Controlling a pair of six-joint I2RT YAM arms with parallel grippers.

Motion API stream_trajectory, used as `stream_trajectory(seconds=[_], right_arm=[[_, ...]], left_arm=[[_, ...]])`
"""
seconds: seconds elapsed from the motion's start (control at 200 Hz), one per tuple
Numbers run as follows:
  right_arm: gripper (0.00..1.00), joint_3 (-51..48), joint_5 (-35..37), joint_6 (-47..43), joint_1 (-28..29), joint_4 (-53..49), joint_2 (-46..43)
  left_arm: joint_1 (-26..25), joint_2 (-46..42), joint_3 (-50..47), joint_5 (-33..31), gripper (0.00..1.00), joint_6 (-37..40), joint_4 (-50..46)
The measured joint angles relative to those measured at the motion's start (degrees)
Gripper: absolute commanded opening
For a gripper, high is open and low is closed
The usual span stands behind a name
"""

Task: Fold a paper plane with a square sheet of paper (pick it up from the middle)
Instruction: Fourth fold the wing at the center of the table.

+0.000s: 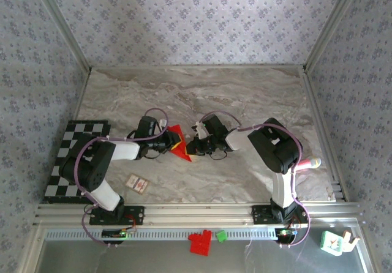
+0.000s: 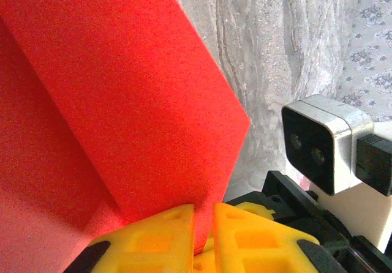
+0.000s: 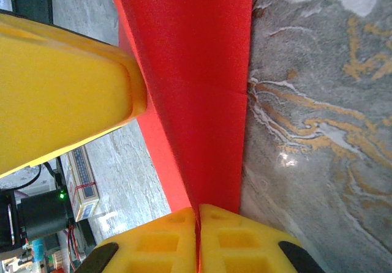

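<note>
The paper (image 1: 179, 142) is near the middle of the table (image 1: 245, 101). The left gripper (image 1: 170, 143) is just left of the paper and the right gripper (image 1: 192, 146) just right of it. Both touch it, and in each wrist view an edge of the paper sits between the two fingers (image 3: 245, 251). The card (image 1: 138, 183) lies on the table, left of the paper and before it. The board (image 1: 72, 157) lies well left of the paper, at the table edge. The brick (image 1: 199, 243) lies before the paper, beyond the rail (image 1: 202, 212), with a cube (image 1: 221, 235) just beside it on the right.
</note>
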Motion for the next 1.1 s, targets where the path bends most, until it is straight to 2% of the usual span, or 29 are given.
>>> stream_trajectory(seconds=[0.685,1.099], right_arm=[[0.16,0.02,-0.31,-0.04,0.0,-0.33,-0.72],[0.17,0.02,0.37,-0.48,0.11,-7.87,-3.06]], left_arm=[[0.0,1.62,0.44,0.0,0.14,0.02,0.31],[0.0,1.62,0.7,0.0,0.14,0.04,-0.13]])
